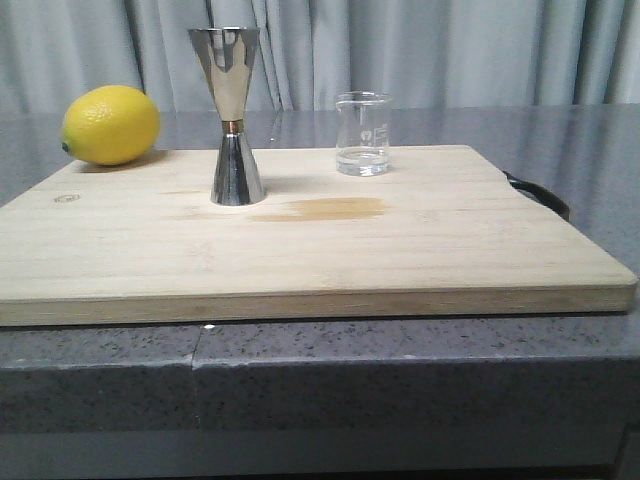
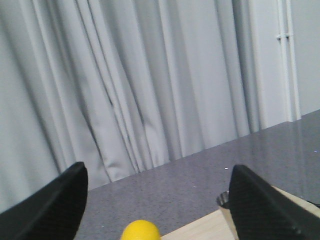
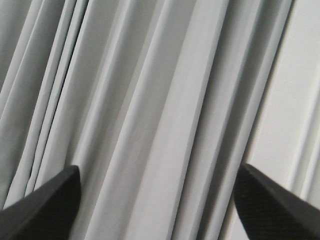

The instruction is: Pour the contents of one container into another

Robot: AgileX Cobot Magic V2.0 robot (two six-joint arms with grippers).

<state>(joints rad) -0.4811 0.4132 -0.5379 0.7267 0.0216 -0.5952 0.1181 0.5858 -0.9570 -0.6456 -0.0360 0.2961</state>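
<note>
A small clear glass beaker (image 1: pixel 362 134) with a little clear liquid at its bottom stands upright on the wooden cutting board (image 1: pixel 300 260), towards the back right. The tall shiny steel jigger (image 1: pixel 234 118) stands upright to its left, near the board's middle. Neither arm shows in the front view. My left gripper (image 2: pixel 157 200) is open and holds nothing; the jigger's rim (image 2: pixel 223 200) peeks out beside its finger (image 2: pixel 260 210). My right gripper (image 3: pixel 157 200) is open too, facing only curtain.
A yellow lemon (image 1: pixel 110 125) rests at the board's back left corner, and the lemon (image 2: pixel 141 231) also shows in the left wrist view. A darker stain (image 1: pixel 335 208) marks the board in front of the beaker. Grey counter (image 1: pixel 400 350) and pale curtain (image 1: pixel 450 50) surround it.
</note>
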